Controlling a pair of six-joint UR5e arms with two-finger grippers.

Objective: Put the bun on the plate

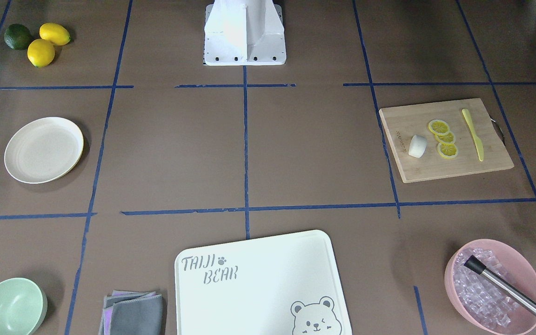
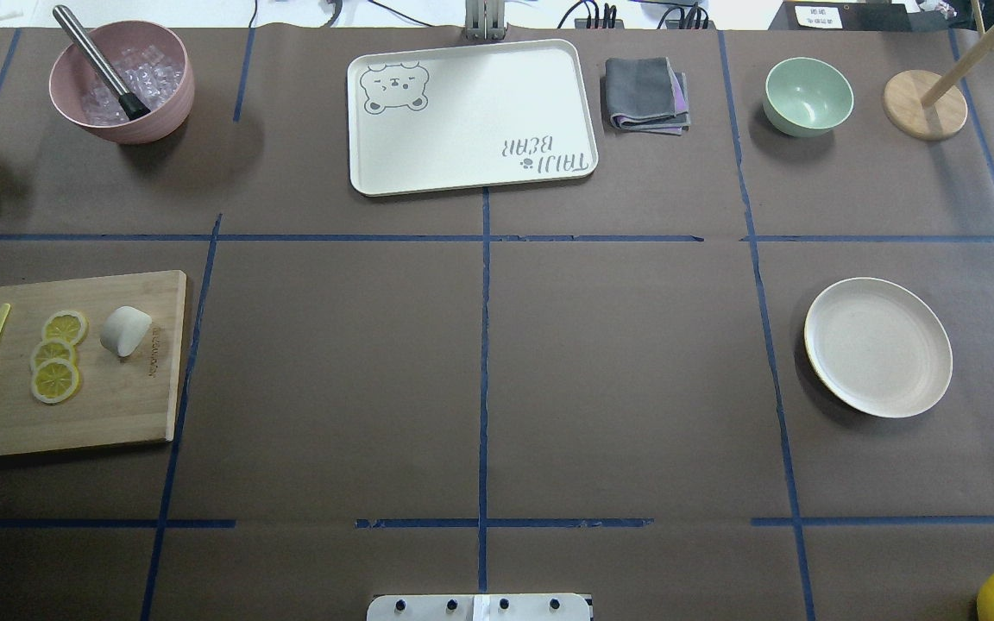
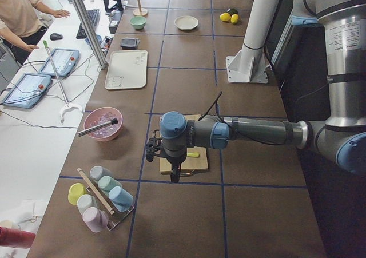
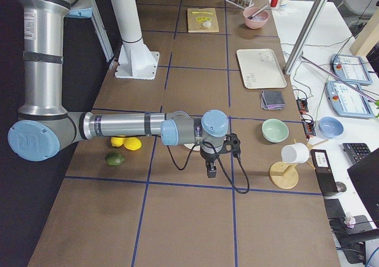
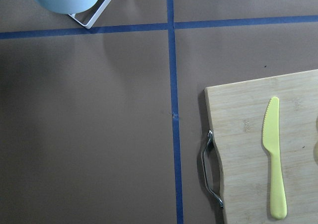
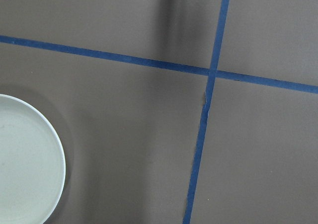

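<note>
Exterior left shows left end effector (image 3: 175,177), exterior right the right end effector (image 4: 211,172); openness cannot be told.

Brown table (image 2: 333,362) gridded with blue tape (image 2: 484,345), white bench (image 3: 28,155) alongside.

Robotics lab: tape-gridded table (image 2: 635,388), teach pendants (image 3: 26,90).

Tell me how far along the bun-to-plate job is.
Done: nothing yet. The small white rounded bun lies on the wooden cutting board beside the yellow lemon slices; the round cream plate is bare. In hand: nothing visible; the left gripper hangs near the board, openness unclear. Left: grasp, carry across, set down.
</note>
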